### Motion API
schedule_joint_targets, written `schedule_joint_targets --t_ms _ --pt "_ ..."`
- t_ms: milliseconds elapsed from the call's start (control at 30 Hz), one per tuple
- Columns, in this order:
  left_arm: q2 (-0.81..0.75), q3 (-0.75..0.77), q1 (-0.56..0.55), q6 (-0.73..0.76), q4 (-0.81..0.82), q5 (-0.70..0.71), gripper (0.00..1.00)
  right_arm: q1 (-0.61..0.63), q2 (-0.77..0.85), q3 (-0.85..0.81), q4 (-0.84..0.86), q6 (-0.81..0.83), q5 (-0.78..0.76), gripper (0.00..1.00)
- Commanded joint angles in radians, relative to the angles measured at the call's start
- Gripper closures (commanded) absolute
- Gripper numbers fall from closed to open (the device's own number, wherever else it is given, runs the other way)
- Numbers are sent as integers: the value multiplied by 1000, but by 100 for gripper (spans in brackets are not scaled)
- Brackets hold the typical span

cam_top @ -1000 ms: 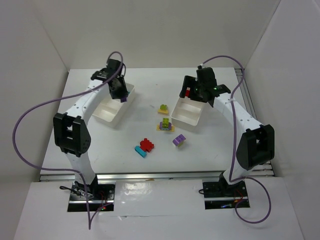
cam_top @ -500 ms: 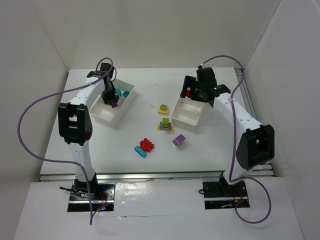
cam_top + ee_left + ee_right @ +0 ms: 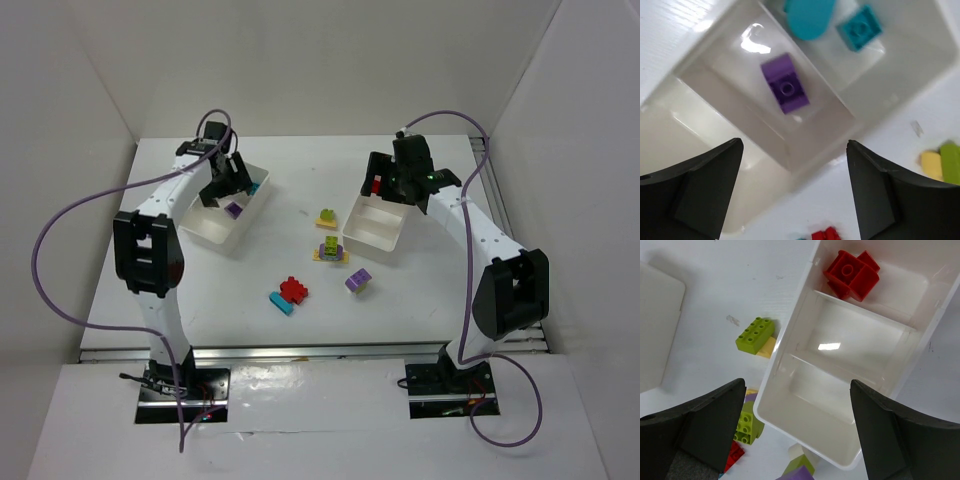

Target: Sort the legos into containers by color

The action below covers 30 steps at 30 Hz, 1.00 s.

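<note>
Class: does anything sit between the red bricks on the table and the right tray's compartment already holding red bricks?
Yes. The lime, yellow and purple brick cluster lies between the red plastic bricks and the white divided plastic tray, then its two empty compartments.

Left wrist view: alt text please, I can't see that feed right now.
A purple brick lies alone in the middle compartment of a white tray, with the left gripper open above it, holding nothing. Two cyan pieces sit in the next compartment; loose bricks lie on the table beyond.
</note>
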<state>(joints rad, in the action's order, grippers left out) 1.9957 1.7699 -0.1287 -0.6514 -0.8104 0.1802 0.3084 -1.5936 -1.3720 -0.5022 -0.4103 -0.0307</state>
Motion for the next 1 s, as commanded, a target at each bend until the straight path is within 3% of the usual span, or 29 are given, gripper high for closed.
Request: schedule_joint_targets --t_ms 0,100,267,400,533,800,967 --pt "-167 -19 -95 58 59 -18 7 -6 14 -24 -15 1 -15 8" --pt "-210 -44 -190 111 79 -64 16 -6 14 -4 -15 1 -15 8" --pt "-236 -137 -333 164 33 -88 17 -6 46 16 -25 10 -15 8" --pt "-322 -370 -361 96 72 -171 16 3 107 73 -36 30 -17 8" --pt "-357 -434 -370 62 82 -182 16 55 135 108 -24 64 0 8" --pt "-324 -296 -342 52 4 -93 18 248 40 70 -52 -47 -84 11" --pt "-298 -222 -275 -23 -53 -39 18 300 -141 -141 -50 -32 -202 16"
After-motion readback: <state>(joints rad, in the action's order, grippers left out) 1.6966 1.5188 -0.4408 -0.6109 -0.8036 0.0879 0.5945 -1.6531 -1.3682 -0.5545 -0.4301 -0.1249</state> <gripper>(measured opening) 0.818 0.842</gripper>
